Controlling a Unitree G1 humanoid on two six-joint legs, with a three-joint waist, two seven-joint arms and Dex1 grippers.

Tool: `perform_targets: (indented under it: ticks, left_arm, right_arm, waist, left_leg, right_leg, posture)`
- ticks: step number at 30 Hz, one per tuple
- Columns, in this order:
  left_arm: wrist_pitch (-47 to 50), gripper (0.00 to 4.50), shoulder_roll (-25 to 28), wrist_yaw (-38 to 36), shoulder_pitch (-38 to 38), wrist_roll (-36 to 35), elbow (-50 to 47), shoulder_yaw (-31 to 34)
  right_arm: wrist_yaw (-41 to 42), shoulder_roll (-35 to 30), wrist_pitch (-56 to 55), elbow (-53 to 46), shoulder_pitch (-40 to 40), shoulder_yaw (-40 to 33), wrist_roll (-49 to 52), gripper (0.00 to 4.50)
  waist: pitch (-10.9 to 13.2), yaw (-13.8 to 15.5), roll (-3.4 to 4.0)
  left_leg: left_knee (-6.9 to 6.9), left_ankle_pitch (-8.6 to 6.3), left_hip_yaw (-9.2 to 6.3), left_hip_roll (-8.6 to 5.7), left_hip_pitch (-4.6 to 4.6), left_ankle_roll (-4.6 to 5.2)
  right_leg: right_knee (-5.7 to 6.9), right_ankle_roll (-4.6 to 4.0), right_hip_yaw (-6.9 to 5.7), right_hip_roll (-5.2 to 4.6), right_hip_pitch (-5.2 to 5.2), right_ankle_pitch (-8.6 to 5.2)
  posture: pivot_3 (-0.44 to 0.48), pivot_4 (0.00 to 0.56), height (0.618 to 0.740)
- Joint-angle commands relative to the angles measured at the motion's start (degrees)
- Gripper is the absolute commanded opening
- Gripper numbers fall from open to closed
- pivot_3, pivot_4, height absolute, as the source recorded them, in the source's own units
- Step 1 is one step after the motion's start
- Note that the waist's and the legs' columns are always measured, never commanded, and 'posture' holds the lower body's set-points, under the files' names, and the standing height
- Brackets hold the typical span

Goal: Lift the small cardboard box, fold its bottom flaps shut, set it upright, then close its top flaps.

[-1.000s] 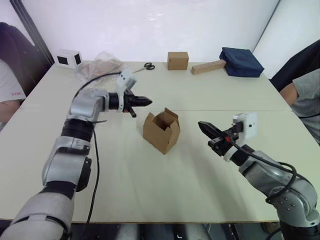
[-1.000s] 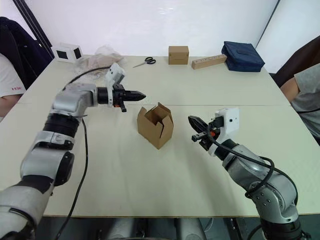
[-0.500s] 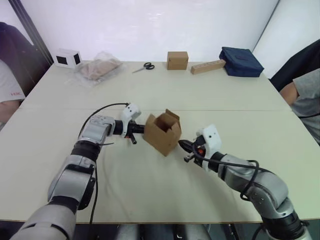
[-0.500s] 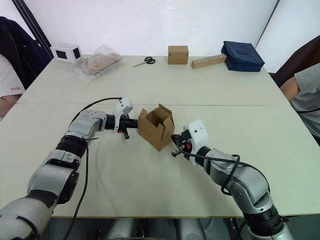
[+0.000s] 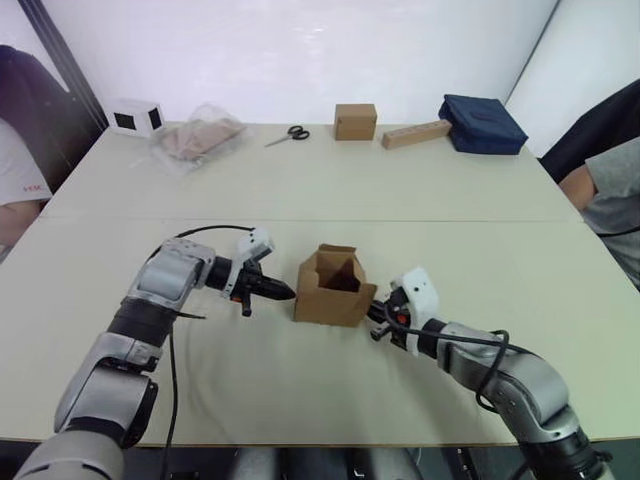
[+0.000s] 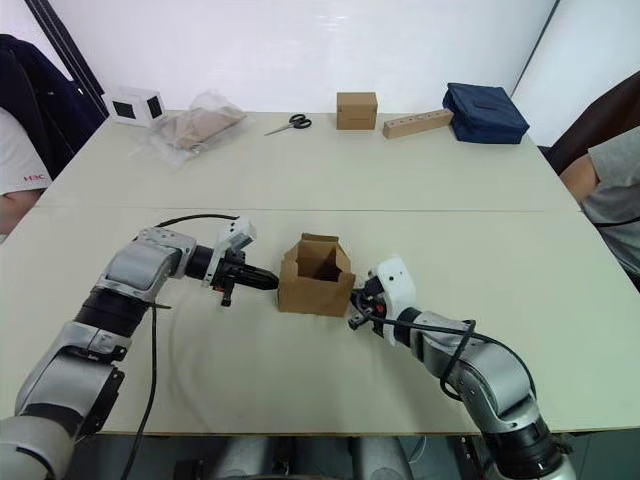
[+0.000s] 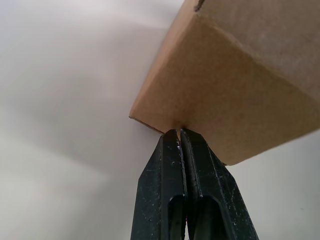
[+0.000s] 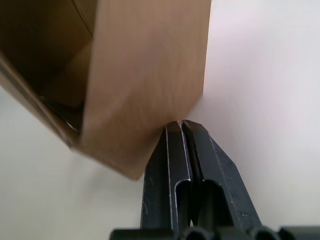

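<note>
Head stereo above; wrist cameras close on box (image 7: 235, 85)

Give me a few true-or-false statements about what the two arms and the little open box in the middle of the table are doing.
1. The left gripper has its fingers shut, tips against the small cardboard box. True.
2. The right gripper is open wide around the box. False: its fingers are shut, tips at the box's side.
3. The box's top flaps are closed. False: they stand open.
4. The scissors lie at the far side of the table. True.
</note>
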Motion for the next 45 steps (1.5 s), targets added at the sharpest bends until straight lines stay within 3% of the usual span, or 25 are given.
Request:
perform_targets:
  ticks: [1,8,13,18,28,39,45]
  left_arm:
    - [-0.57,0.06,0.98,0.28,-0.47,-0.58,-0.67,0.33]
    - [-4.42,0.06,5.44,-0.38,0.56,-0.73,1.99,1.73]
    - [0.57,0.06,5.11,-1.03,-1.47,-10.56,0.28,11.07]
    - [4.93,0.06,4.89,-1.04,-0.87,-16.11,-3.78,14.27]
    - [8.01,0.06,2.75,1.28,4.88,-19.08,-12.46,10.58]
    - [4.26,0.06,-1.27,6.30,4.36,-14.94,-7.52,5.59]
    - [1.67,0.06,-2.02,6.80,4.52,-12.44,-4.83,3.30]
  right_arm:
    - [0.89,0.17,0.06,-3.02,-1.03,-1.07,-0.24,0.00]
    - [1.54,-0.36,-2.84,-2.39,-2.28,-1.64,-5.23,0.00]
    - [0.09,3.14,-7.13,-2.79,-3.65,-7.62,-4.96,0.00]
    - [2.46,4.56,-9.55,-3.36,-3.78,-8.01,-4.43,0.00]
    - [10.60,6.08,-13.16,-2.36,-4.03,-4.69,-2.79,0.00]
    - [15.77,4.40,-15.32,5.79,-2.73,-1.03,-7.71,0.00]
    - [15.77,4.25,-16.08,7.18,-2.42,-0.68,-9.73,0.00]
  waist:
    - [0.00,-0.21,0.00]
    - [0.00,-0.14,0.00]
    - [0.00,0.03,0.00]
    - [0.00,-0.07,0.00]
    - [0.00,-0.10,0.00]
    - [-0.02,0.04,0.00]
    - [-0.08,0.13,-0.02]
  left_leg:
    - [0.00,0.00,0.00,0.00,0.00,0.00]
    - [0.00,0.01,-0.01,0.17,0.08,-0.02]
    - [0.02,0.01,0.03,0.13,0.00,-0.02]
    - [0.02,0.01,0.03,0.10,0.00,-0.02]
    - [0.01,0.02,0.02,0.15,0.05,-0.04]
    - [0.03,0.03,0.01,0.10,0.15,-0.04]
    - [0.01,0.02,0.00,0.04,1.01,-0.03]
  right_leg:
    - [0.00,0.00,0.01,0.01,-0.01,0.00]
    - [0.03,-0.16,0.00,0.21,-0.02,0.05]
    - [-0.01,-0.15,-0.01,0.13,-0.03,0.06]
    - [-0.03,-0.12,-0.01,0.10,-0.02,0.07]
    - [0.02,-0.15,-0.01,0.16,-0.01,0.06]
    - [-0.02,-0.17,-0.01,0.13,0.14,0.06]
    - [-0.13,-0.38,-0.02,0.00,1.02,-0.06]
  posture:
    - [0.000,0.150,0.740]
    - [0.000,0.150,0.740]
    - [0.000,0.150,0.740]
    - [0.000,0.150,0.740]
    - [0.000,0.150,0.740]
    - [0.000,0.150,0.740]
    - [0.000,0.150,0.740]
